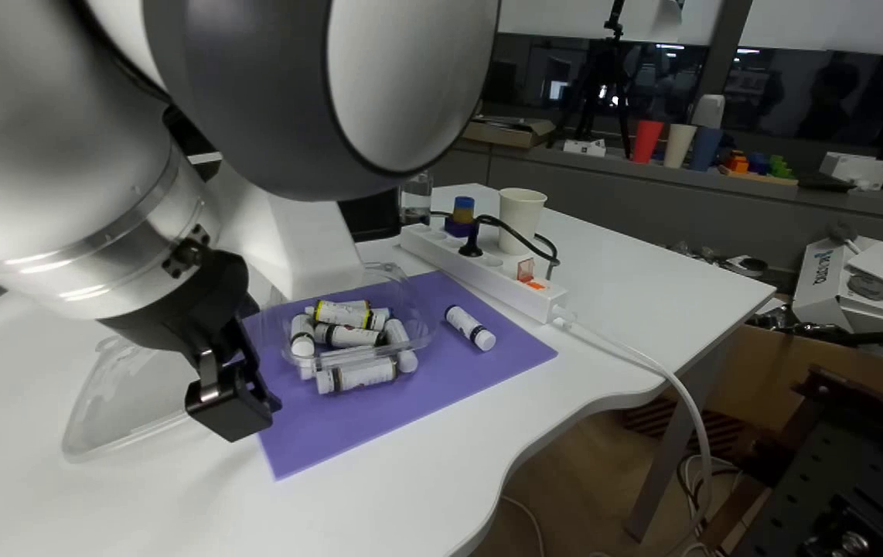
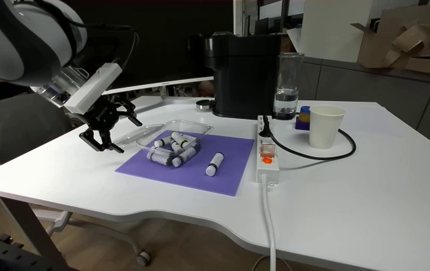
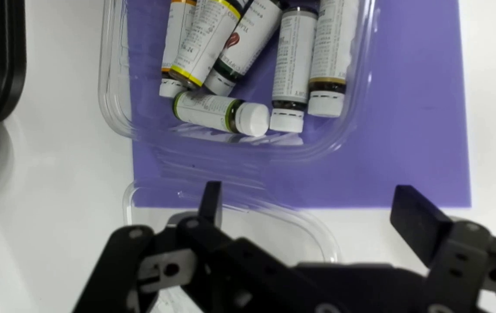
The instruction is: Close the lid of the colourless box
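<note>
The colourless box (image 1: 427, 329) sits on the purple mat and holds several small white-labelled bottles. It also shows in an exterior view (image 2: 204, 130) and the wrist view (image 3: 113, 104). The see-through lid (image 1: 113, 402) lies open beside the box, partly over the mat's edge and the white table. It also shows in an exterior view (image 2: 134, 136) and the wrist view (image 3: 291, 234), where clear plastic spans between it and the box. My gripper (image 3: 309, 195) is open and empty, its fingers apart around one corner of the lid. It hangs near the lid in both exterior views (image 1: 244, 402) (image 2: 130, 137). Contact cannot be told.
The purple mat (image 2: 224, 145) bears one loose bottle (image 2: 215, 164) beside the box. A white power strip (image 2: 267, 165) with cables lies past the mat. A black appliance (image 2: 243, 75), a glass cylinder (image 2: 286, 94) and a paper cup (image 2: 324, 128) stand further off. A cardboard box stands behind.
</note>
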